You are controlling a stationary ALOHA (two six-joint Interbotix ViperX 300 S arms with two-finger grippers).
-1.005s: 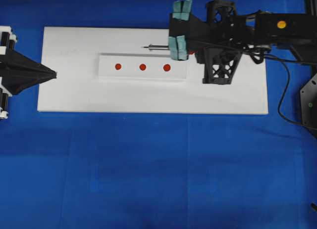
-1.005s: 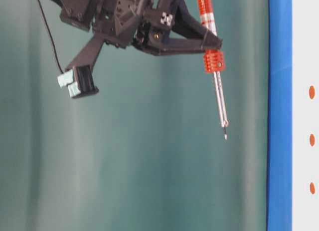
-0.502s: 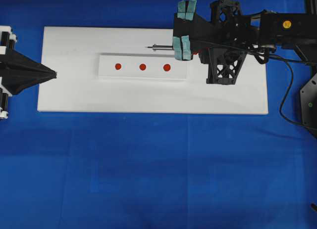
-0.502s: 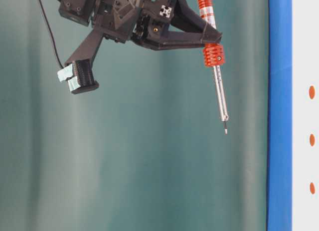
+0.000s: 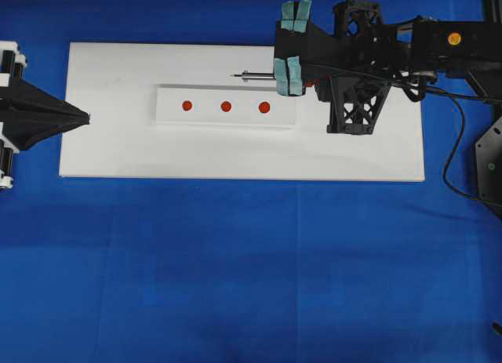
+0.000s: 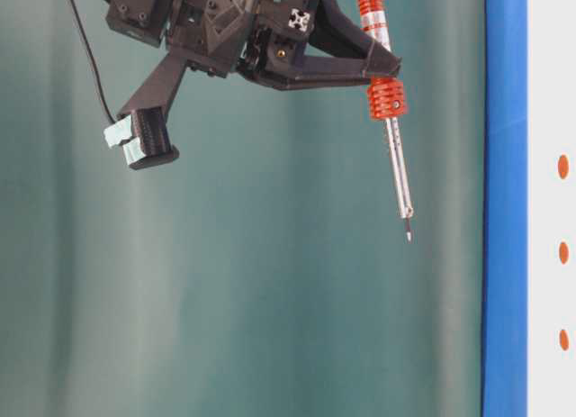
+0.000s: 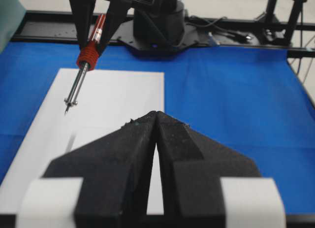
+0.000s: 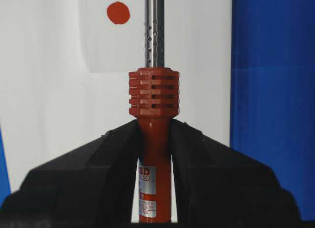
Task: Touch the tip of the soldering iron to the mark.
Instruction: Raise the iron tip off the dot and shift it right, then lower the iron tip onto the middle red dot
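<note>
Right gripper is clamped tight on the red-orange handle of the slender soldering iron, black jaws pinching it just below the ribbed collar, and the thin silver shaft pokes out ahead of them. From the table-level view the iron hangs in the air, slanted downward, its fine dark tip clear of everything. From overhead, that tip sits over the flat white board, just beyond the far edge of the raised white strip that carries three red dots, and the nearest red dot lies off to the side of the shaft, not under the point. So this reads as the approach: iron secured, contact not yet made. Which dot counts as the mark cannot be told from here. Next move, by my reckoning, calls for sliding the point across onto a dot, then lowering gently so the tip alone lands. Over on the other side, the left gripper rests with its black fingers pressed together on nothing, near the board's end, well away from the action.
</note>
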